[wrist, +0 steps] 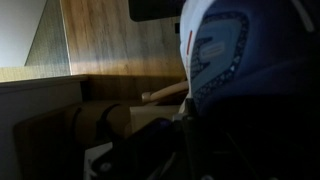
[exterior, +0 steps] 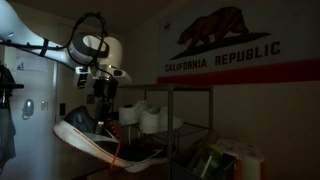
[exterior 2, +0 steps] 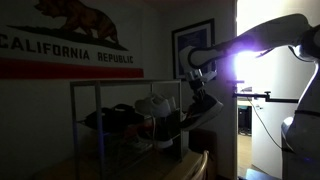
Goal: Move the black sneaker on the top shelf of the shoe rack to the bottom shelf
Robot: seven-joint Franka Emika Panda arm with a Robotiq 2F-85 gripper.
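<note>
Dim room, both exterior views plus wrist view.

Far left in an exterior view: Franka arm (exterior: 35,45), elbow bent, Robotiq gripper (exterior: 103,92) pointing down. Apparently clenched on the collar of the black sneaker (exterior: 95,138). Fingertips lost in shadow; grip judged from the shoe hanging directly under the gripper with nothing else beneath it. Sole tilted, pale midsole toward the camera, red-orange streak (exterior: 118,152) near the lower end.

Just right of the gripper, slightly below it: white shoes (exterior: 147,116) on an upper tier of the shoe rack (exterior: 190,89); which tier, hard to tell in this light. Farther right, above gripper level: California Republic flag (exterior: 225,45) on the wall.

From the opposite side, in an exterior view: dark shoes (exterior 2: 112,118), then the white shoes, then the black sneaker under the gripper past the rack's end post, close to the white shoes; contact not discernible.

Wrist view: wood floor (wrist: 110,40) at left, pale patterned outside of the sneaker, as it seems, filling the right.

Step in hand, by judgement: carrying the shoe down to the bottom shelf, well below the gripper and not made out in the dark.

- Hold the clamp firm.
- Draw the shoe away from the end post and the white shoes before descending.
- Lower alongside the rack, clear of the middle tier's edge.
- Level the sole, then slide it in lengthwise.
- Release only with the sole flat on the wire.
</note>
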